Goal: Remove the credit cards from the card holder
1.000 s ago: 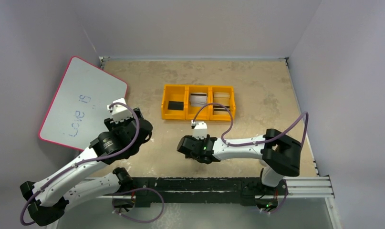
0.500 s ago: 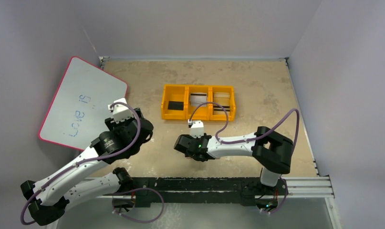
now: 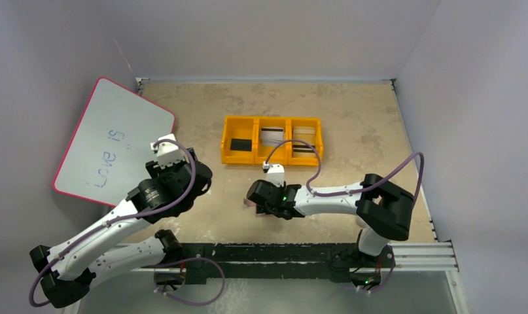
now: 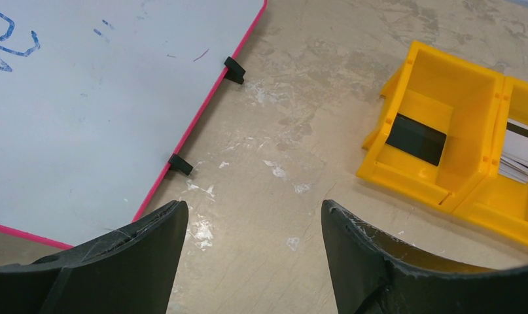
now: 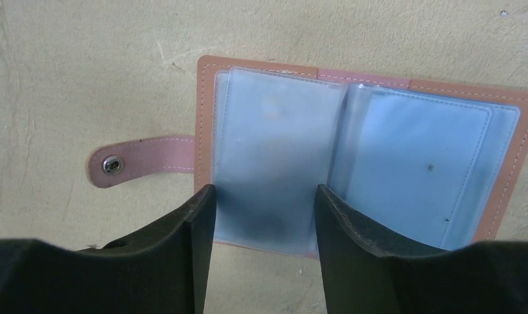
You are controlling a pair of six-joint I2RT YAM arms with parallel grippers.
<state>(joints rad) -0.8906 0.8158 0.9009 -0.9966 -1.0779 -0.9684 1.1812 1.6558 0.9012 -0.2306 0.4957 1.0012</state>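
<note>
The card holder (image 5: 379, 157) lies opened flat on the worktop (image 5: 84, 65), snap tab to the view's left, its long axis running across the finger gap. The right arm's fingers (image 5: 176, 255) are part-closed, straddling the near edge of the left panel (image 5: 267, 144), most likely gripping it. That panel is a clear plastic sleeve, not a credit card. The left arm's fingers (image 4: 137, 261) are apart, well away beside the whiteboard (image 4: 84, 98). The right arm is judged nearer.

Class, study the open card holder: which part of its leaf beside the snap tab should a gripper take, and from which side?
Probably the leaf by its near free edge, from that side, where the right gripper most likely grips it: the card holder lies flat, bound at its middle.
</note>
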